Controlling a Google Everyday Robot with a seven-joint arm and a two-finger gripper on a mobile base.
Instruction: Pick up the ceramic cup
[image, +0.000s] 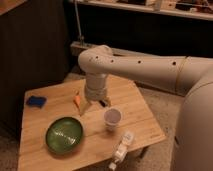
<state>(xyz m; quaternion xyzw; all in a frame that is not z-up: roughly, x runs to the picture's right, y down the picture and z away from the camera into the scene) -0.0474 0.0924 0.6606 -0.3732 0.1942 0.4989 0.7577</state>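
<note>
Cream-white casing covers the one arm (145, 70), which reaches in from the right and bends down over the single wooden table (142, 114). Five things rest on that table, one of each kind. One round green bowl (64, 134) sits toward the front left. The gripper (95, 106) hangs at the arm's end over the middle of the table, its two fingers spread apart and holding nothing. One white bottle-like object (121, 149) lies tilted at the front edge. One ceramic cup (112, 118) stands upright, rim up, to the right of the bowl. It is near the gripper on its front-right side and apart from it. One blue pad (36, 101) lies at the far left corner. One small orange piece (77, 100) lies just beside the gripper's left finger.
</note>
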